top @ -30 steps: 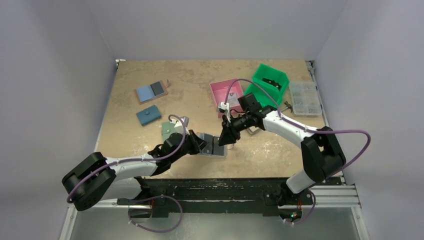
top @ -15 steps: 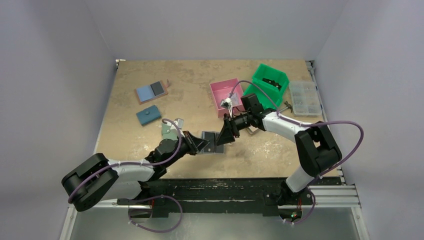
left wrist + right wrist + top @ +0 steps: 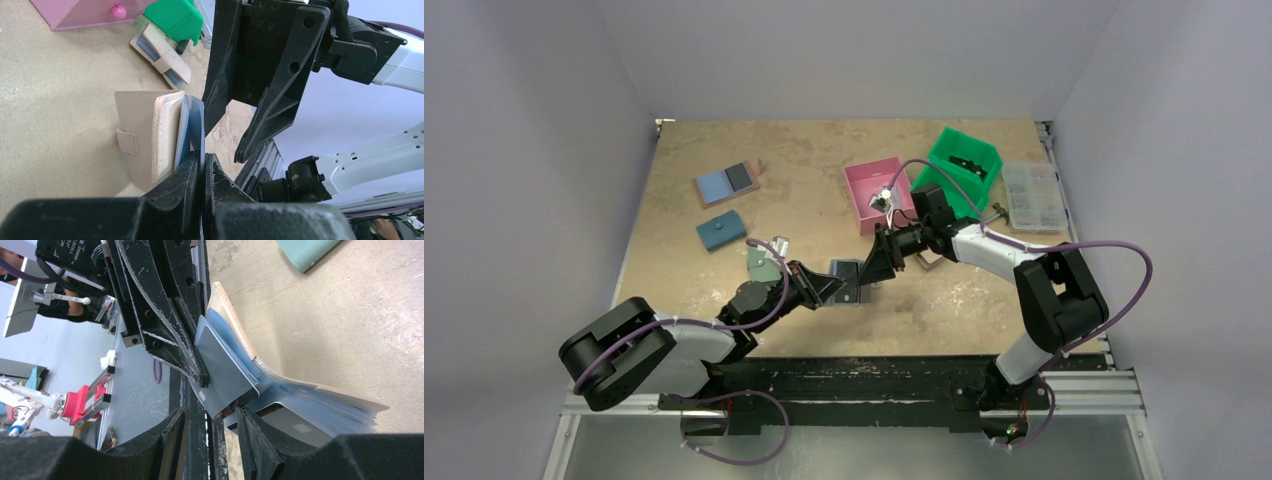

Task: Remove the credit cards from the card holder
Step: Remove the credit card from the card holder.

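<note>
beige-tan bifold card holder (image 3: 142, 135): propped open, mid-table | thin grey-blue card (image 3: 222, 365): sticking out | left gripper (image 3: 202, 167): pinched on holder's blue inner layers | right gripper (image 3: 212, 417): half-spread, straddling card corner, gripping nothing | risk: closing catches flap too, holder drags

Top external is looking down from high above and behind, taking in the whole table (image 3: 824, 160), its near edge at the bottom, far from the work. Left wrist is riding on the left gripper (image 3: 202, 160), very close, looking along its fingers toward the right gripper (image 3: 222, 145), also catching the card holder (image 3: 145, 140) and pink bin (image 3: 75, 12). Right wrist is sitting on the right gripper, equally close, pointing back at the left gripper. Wrist views are facing each other, both sharing the card holder; the top view is covering both.
</note>
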You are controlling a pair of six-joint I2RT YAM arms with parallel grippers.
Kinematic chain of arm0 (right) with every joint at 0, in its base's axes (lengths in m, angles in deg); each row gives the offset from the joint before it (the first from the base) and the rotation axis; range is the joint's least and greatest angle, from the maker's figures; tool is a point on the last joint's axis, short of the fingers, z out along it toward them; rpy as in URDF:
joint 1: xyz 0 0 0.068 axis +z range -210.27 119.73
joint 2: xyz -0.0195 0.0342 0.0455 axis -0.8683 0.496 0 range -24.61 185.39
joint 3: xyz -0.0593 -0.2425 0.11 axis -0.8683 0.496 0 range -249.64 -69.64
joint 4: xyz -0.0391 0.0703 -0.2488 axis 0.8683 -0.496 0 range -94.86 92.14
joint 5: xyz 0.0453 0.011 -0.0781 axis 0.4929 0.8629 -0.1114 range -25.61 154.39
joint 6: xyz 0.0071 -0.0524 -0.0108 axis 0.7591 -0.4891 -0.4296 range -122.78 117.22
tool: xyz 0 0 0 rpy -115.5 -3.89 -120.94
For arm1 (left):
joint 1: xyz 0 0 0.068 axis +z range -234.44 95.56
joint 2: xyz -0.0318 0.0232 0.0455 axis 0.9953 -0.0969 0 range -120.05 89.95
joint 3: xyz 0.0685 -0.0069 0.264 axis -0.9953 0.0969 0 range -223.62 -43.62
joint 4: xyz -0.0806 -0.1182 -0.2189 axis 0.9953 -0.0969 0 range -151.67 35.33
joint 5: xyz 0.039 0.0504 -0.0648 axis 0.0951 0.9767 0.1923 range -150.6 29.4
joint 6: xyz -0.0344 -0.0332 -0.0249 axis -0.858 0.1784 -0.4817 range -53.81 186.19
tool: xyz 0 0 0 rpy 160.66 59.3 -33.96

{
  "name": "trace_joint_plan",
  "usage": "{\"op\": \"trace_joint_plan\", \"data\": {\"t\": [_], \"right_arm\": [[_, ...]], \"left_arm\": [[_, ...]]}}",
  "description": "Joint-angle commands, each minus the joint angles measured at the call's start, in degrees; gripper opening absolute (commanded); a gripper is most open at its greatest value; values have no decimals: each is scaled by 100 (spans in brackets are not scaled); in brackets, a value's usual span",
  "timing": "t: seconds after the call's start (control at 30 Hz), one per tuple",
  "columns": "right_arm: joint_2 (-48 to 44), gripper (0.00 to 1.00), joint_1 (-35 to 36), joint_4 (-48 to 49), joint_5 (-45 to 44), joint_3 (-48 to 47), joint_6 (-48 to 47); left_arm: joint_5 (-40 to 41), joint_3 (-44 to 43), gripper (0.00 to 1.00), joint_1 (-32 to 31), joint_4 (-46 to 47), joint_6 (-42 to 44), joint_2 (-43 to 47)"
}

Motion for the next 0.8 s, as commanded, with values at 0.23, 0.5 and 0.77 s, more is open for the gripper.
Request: {"op": "trace_joint_plan", "data": {"t": [0.23,0.5,0.77], "right_arm": [[-37,48,-48,271,89,85,175],[0,50,-50,452,284,149,415],[19,50,-55,622,299,167,509]], "left_arm": [[-165,53,0,15,1208,-132,169],[-176,71,0,13,1408,-182,133],[-199,72,0,11,1618,-229,61]]}}
